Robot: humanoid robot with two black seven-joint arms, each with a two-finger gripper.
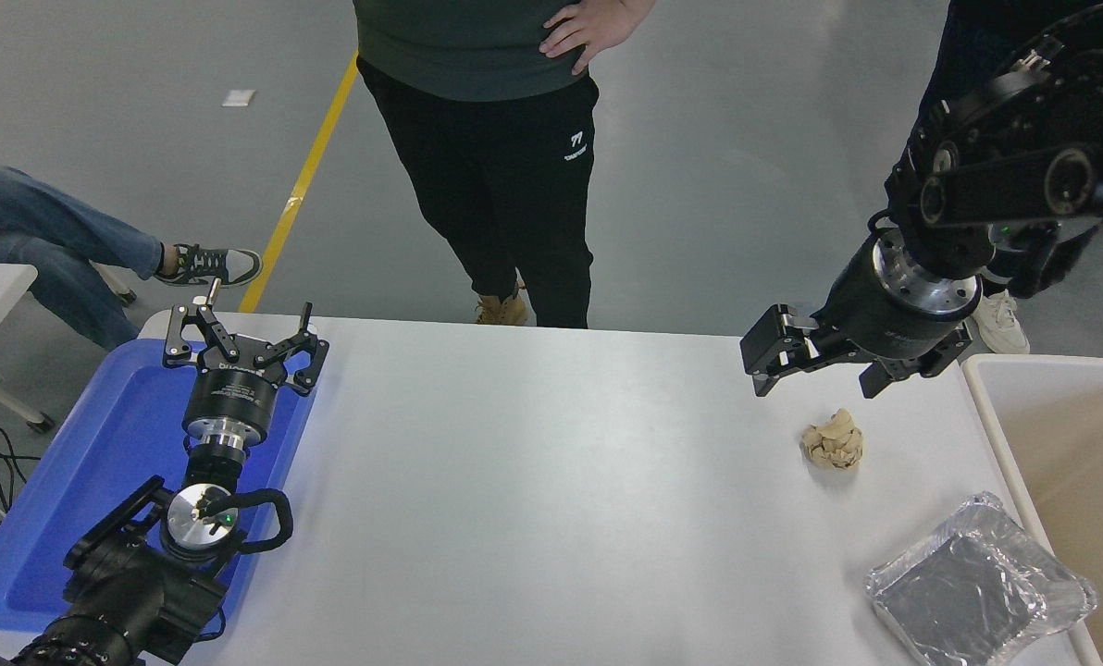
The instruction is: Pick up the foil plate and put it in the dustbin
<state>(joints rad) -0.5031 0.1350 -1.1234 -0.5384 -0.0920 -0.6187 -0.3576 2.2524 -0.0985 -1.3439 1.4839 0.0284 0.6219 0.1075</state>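
Observation:
The foil plate [980,587] lies flat at the table's near right corner, shiny with a crinkled rim and dark base. Right beside it, past the table's right edge, stands the dustbin [996,407] with a thick white rim and tan inside. My right gripper [815,379] hangs open above the far right of the table, well beyond the plate and holding nothing. My left gripper [241,338] is parked open over the blue tray at the lower left.
A small crumpled tan paper ball [833,440] sits on the table just below my right gripper. A shallow blue tray [70,499] lies at the left edge. One person stands at the far side; another sits at the left.

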